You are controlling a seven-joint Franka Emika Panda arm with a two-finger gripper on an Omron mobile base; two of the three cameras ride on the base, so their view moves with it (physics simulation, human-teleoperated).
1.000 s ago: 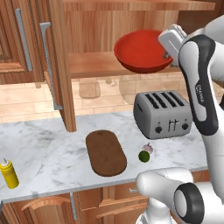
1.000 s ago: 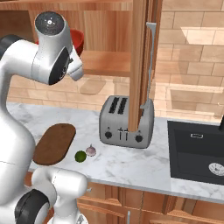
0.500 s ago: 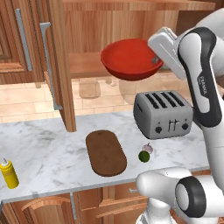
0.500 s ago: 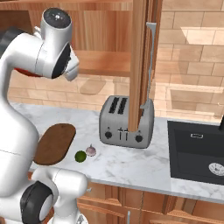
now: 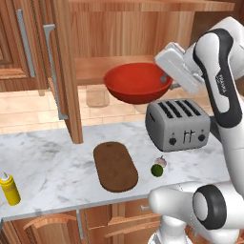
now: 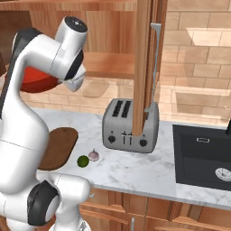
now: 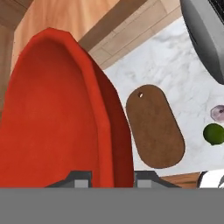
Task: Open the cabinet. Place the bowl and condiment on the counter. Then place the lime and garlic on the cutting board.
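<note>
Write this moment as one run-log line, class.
cabinet: open | gripper: shut on bowl rim, bowl in the air above counter | condiment: on counter | lime, garlic: beside cutting board

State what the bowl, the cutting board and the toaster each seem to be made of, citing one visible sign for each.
The bowl: probably glazed ceramic or plastic; smooth red surface with a soft sheen. The cutting board: looks like dark wood with a matt finish; flat brown, no gloss. The toaster: apparently brushed metal; grey body with faint highlights along its rounded edges.

Silver toaster (image 5: pixel 178 125) upright beside a black sink (image 6: pixel 203 155)
</note>
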